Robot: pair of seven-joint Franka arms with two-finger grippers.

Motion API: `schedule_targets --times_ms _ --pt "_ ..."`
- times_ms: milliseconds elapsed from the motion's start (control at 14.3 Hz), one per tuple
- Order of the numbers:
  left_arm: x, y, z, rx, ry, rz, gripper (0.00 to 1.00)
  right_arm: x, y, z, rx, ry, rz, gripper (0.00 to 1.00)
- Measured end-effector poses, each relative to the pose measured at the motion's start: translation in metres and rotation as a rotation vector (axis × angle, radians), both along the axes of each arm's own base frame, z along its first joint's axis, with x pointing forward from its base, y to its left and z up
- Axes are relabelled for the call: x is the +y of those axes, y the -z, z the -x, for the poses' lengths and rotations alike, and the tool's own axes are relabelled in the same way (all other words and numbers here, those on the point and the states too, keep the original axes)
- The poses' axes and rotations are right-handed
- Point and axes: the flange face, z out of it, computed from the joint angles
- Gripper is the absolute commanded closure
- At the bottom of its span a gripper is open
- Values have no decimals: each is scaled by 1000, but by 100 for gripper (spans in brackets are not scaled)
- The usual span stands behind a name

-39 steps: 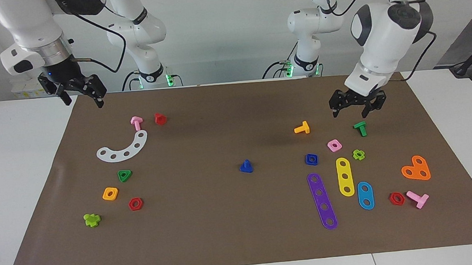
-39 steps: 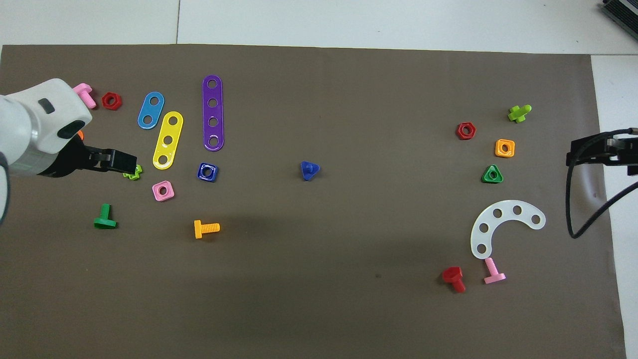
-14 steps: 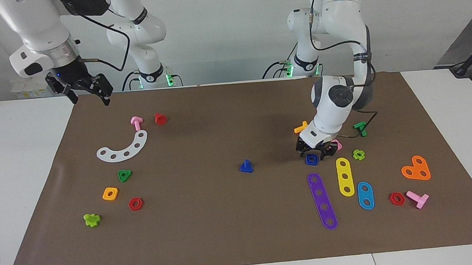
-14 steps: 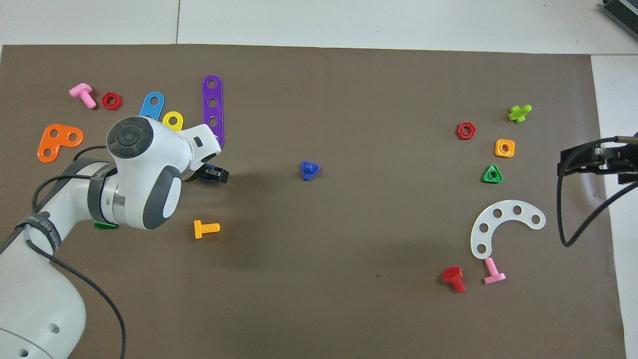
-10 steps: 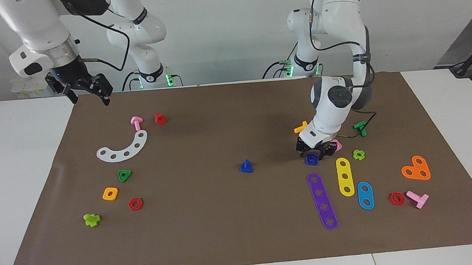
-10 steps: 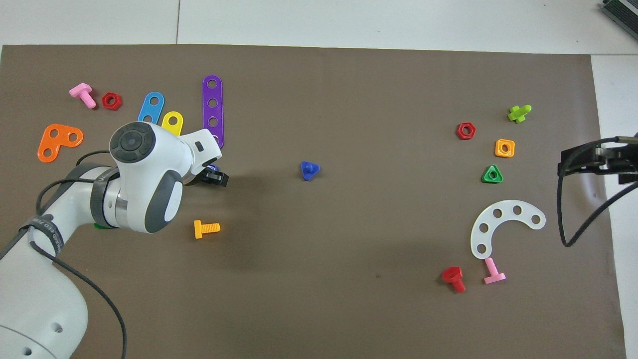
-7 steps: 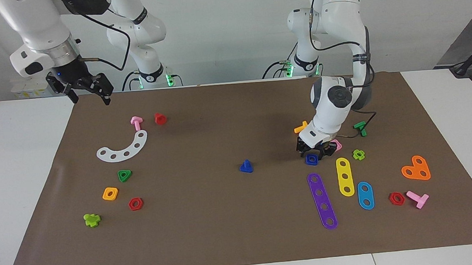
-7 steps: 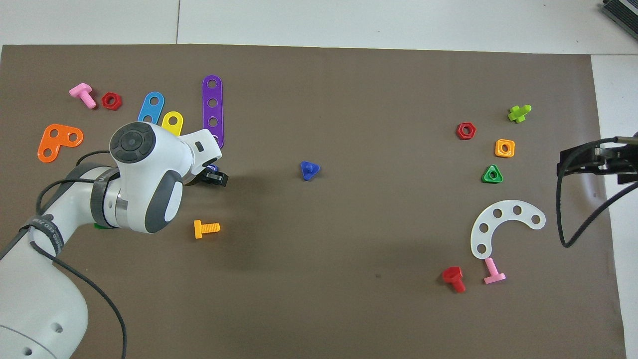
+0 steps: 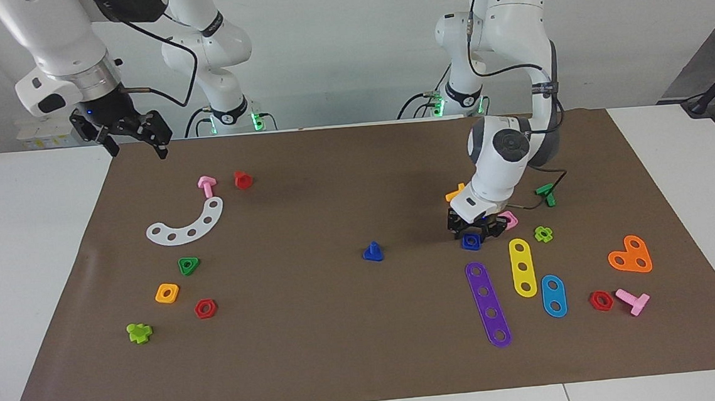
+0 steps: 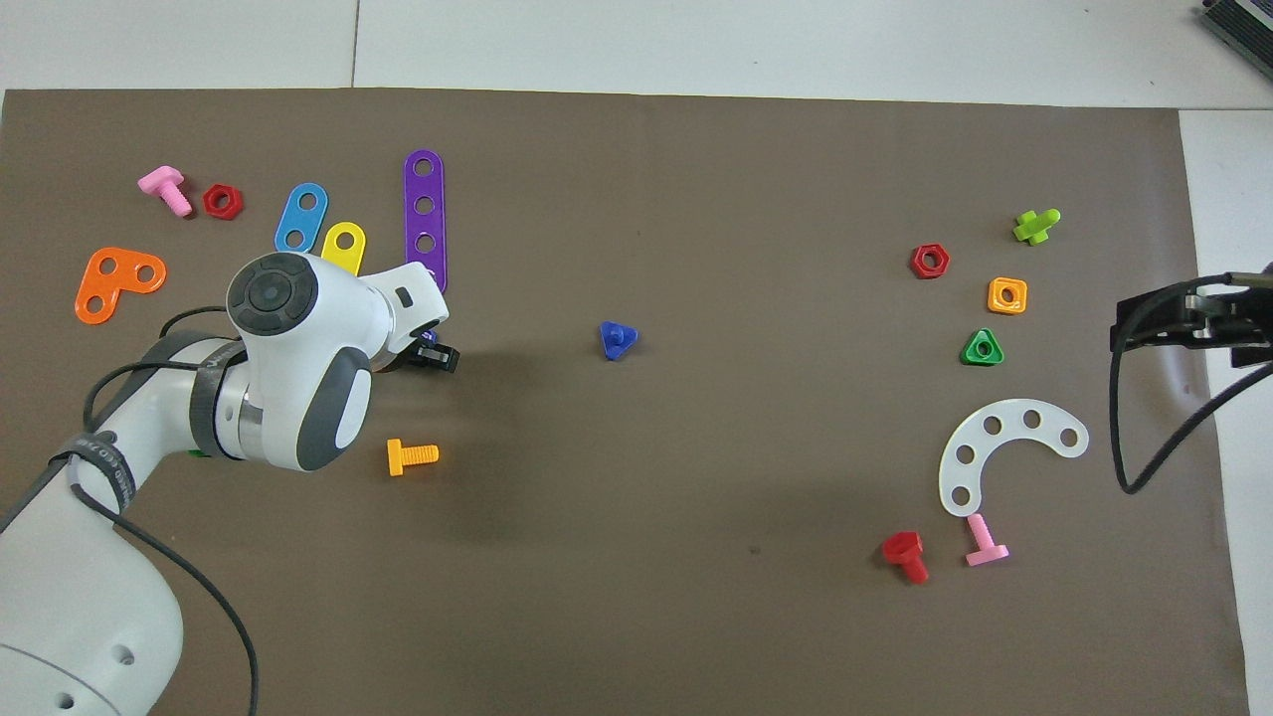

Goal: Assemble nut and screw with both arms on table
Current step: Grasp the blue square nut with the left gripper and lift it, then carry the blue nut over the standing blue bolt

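The dark-blue square nut [image 9: 471, 240] lies on the brown mat [image 9: 343, 352], near the end of the purple strip. My left gripper [image 9: 474, 232] is down on the nut with a finger at each side, closing on it. In the overhead view the left arm hides all but a sliver of the nut [image 10: 428, 336]. The dark-blue screw [image 9: 372, 251] stands on its head at the mat's middle, shaft up; it also shows in the overhead view [image 10: 618, 339]. My right gripper [image 9: 135, 145] is open and empty, up in the air over the mat's corner at the right arm's end [image 10: 1188, 316].
A pink square nut [image 9: 508, 219], an orange screw [image 9: 456, 192] and a green screw [image 9: 546, 192] lie close by the left gripper. Purple [image 9: 488, 304], yellow [image 9: 522, 267] and blue [image 9: 553, 295] strips lie farther from the robots. A white arc [image 9: 188, 223] and several small pieces lie at the right arm's end.
The left arm came down from above the green screw onto the blue nut and is closing on it. The right gripper moved a little toward the mat.
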Motion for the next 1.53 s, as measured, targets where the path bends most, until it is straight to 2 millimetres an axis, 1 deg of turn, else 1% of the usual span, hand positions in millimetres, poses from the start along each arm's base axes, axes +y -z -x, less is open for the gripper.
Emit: schedule_targets --times_ms 348,418,557,697,836,906,976,1254,1533 --pt "2 -4 -1 -8 10 0 79 0 0 0 0 0 0 0" --pt "2 -4 -2 -8 10 0 81 0 0 0 0 0 0 0" --pt "1 -8 -5 -13 10 2 82 0 0 0 0 0 0 0" --pt "-2 -20 -12 -9 11 2 83 0 0 0 0 0 0 0" --pt "-8 -38 -21 5 -5 1 83 0 0 0 0 0 0 0" --pt "-18 -45 -23 9 -22 2 83 0 0 0 0 0 0 0" --pt "-32 -52 -24 14 -42 3 82 0 0 0 0 0 0 0" --pt "-100 -76 -16 33 -121 5 82 0 0 0 0 0 0 0" --pt "-161 -89 0 34 -159 41 82 0 0 0 0 0 0 0"
